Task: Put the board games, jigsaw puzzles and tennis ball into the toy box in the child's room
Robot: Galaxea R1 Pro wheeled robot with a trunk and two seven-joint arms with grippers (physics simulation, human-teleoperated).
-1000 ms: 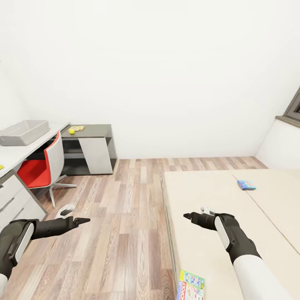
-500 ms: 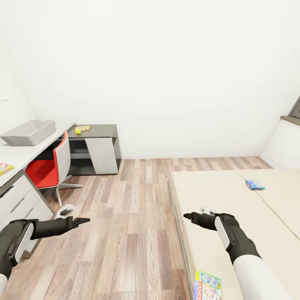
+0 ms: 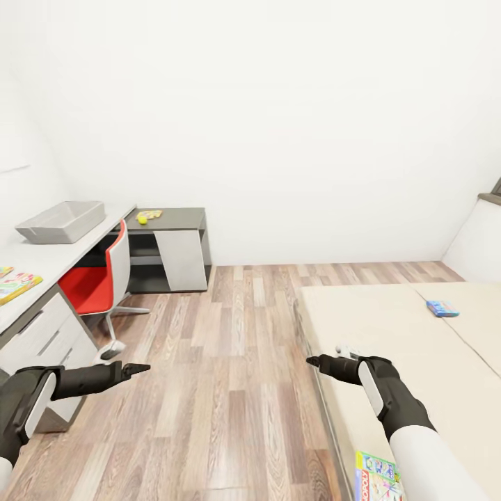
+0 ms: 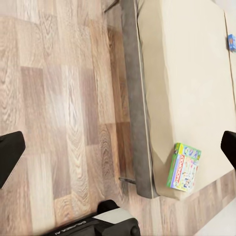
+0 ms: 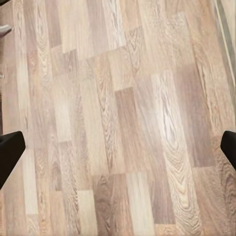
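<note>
Cream bed [image 3: 403,334] holds a green Monopoly box [image 3: 378,477] cut off at the frame edge and a small blue box [image 3: 442,308], while both grippers, left [image 3: 136,369] and right [image 3: 316,361], hang spread and empty over plank floor [image 3: 229,362], the grey tray [image 3: 61,222], ball [image 3: 142,220] and half-seen puzzles [image 3: 15,284] on the desk.

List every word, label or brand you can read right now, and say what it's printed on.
Nothing reads with certainty.
Green-white board game on the bed: white lettering on a red banner, too blurred to read; in the head view it is cut by the picture's edge.
Blue board game: print too small to read.
Dark robot part: pale lettering, too blurred to read.
</note>
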